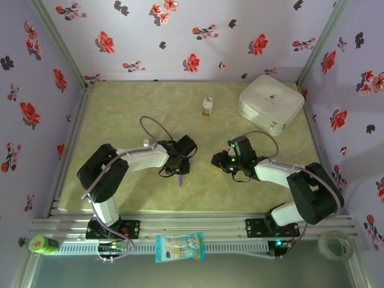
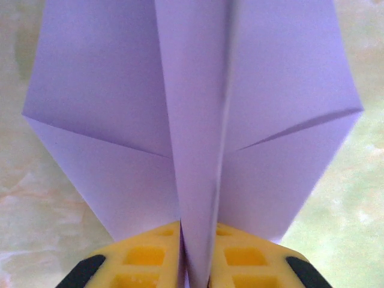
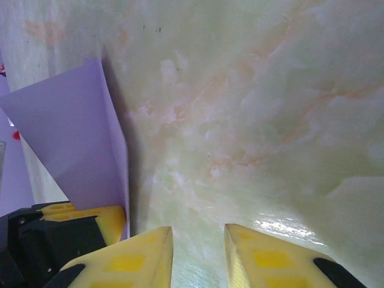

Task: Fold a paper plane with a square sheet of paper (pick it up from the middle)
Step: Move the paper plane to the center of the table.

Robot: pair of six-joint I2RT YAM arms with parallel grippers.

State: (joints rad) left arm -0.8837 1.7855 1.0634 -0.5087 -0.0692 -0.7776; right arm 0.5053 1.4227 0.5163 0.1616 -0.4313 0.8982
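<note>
gripping the paper plane [image 2: 192, 120] by its lengthwise ridge, the left claw [image 2: 196, 240] is seen closed, its yellow fingers [image 2: 144, 258] pressed against either side of the raised centre fold. from the left wrist, the pale lavender wings are seen spread out to both sides of the ridge, and a slanting crease is marked across each wing. in the top view the plane is found near the middle of the surface [image 1: 120, 108], a little toward the near edge, with its pointed tip directed at that edge from under the claw; whether the tip is touching the surface cannot be told. the right claw [image 3: 198, 237] is held open just beside the plane, with nothing between its fingers, and the bare marbled surface is seen through the gap. one wing of the plane is seen at the left of the right wrist view, close to that claw but apart from it. the two claws are turned toward each other across the middle of the surface. a small white bottle [image 1: 207, 107] is stood upright toward the middle of the far edge, and a white rounded case [image 1: 270, 103] is laid near the far right corner, both well apart from the plane. a blue-white snack packet [image 1: 179, 247] is laid on the rail beyond the near edge.
</note>
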